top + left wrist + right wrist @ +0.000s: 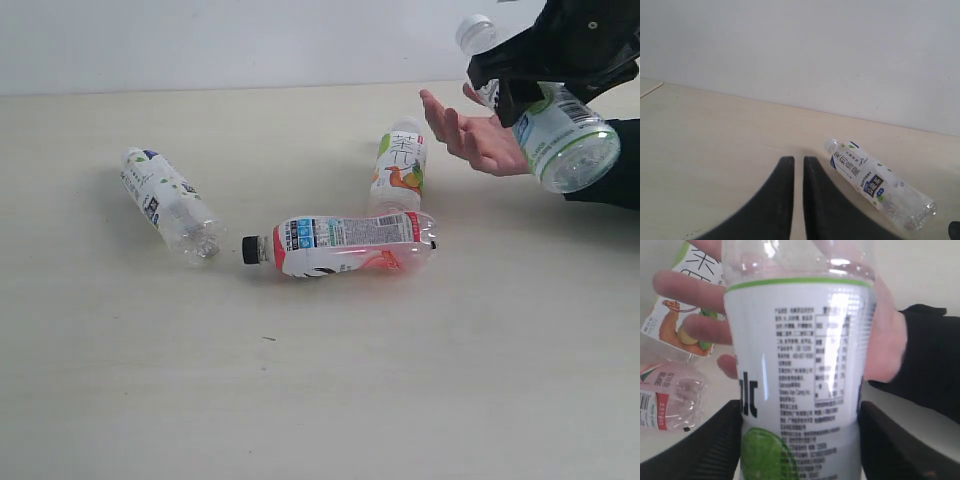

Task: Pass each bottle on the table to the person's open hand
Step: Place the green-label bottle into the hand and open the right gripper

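Right pincer [800,450] grasps the green-lime bottle [565,135], tilted, just beside the person's open hand [480,135]. Left pincer [798,170] clenched, empty, above the surface [715,140] near the white dark-print bottle [865,180].

The left gripper [794,162] has two smooth black fingers [780,192], curved and thin at the tips. The right gripper [500,92] is black and bulky.

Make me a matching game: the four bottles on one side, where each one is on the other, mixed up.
1. green-lime bottle
2. pink-red bottle
3. orange-fruit bottle
4. dark-print bottle

A. lying alone, far left
B. lying nearest the person's open hand
C. held aloft in the robot's right hand
D. lying in the middle, black cap leftward

Pairs: 1-C, 2-D, 3-B, 4-A.
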`<state>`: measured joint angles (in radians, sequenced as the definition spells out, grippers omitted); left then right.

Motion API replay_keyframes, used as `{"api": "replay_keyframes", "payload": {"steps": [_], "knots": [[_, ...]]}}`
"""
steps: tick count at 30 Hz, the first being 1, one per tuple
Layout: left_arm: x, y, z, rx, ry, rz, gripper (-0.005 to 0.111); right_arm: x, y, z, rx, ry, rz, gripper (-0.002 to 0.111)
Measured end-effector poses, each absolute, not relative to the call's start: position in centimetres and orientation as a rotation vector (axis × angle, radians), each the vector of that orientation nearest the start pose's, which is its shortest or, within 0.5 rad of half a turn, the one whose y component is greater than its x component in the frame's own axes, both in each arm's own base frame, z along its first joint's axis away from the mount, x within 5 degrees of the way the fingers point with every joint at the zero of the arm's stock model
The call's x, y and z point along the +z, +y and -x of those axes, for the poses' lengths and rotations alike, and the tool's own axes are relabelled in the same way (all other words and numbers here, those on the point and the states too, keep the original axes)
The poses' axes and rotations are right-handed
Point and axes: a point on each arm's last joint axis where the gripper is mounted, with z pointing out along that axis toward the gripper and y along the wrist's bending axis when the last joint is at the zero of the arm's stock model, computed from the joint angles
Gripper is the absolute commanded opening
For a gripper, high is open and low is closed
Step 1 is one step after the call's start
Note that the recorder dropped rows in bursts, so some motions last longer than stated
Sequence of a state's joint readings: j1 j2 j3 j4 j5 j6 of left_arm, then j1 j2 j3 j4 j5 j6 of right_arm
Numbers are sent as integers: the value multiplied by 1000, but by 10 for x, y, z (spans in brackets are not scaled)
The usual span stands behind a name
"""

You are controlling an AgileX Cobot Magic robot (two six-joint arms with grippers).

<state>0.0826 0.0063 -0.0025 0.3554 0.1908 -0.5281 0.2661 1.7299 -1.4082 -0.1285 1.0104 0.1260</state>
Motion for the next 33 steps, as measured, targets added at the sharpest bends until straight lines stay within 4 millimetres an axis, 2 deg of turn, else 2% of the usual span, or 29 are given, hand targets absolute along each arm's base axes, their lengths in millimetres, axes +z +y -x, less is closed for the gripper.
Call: {"api": "replay_keyframes", "payload": {"steps": [11,18,20,23,30,33], "knots": [[197,11,-56,-18,1645,267,10,239,96,-386,-60,2796,270,0],[197,11,-56,-18,1645,267,10,221,98,-393,-61,2810,274,2],[197,11,-56,-18,1645,267,10,220,98,-394,-60,2811,271,9],[197,11,-56,-18,1645,267,10,219,99,-394,-54,2811,269,24],[197,11,-56,-18,1645,267,10,219,99,-395,-50,2810,262,66],[197,11,-56,-18,1645,267,10,219,99,-395,-45,2802,260,77]]}}
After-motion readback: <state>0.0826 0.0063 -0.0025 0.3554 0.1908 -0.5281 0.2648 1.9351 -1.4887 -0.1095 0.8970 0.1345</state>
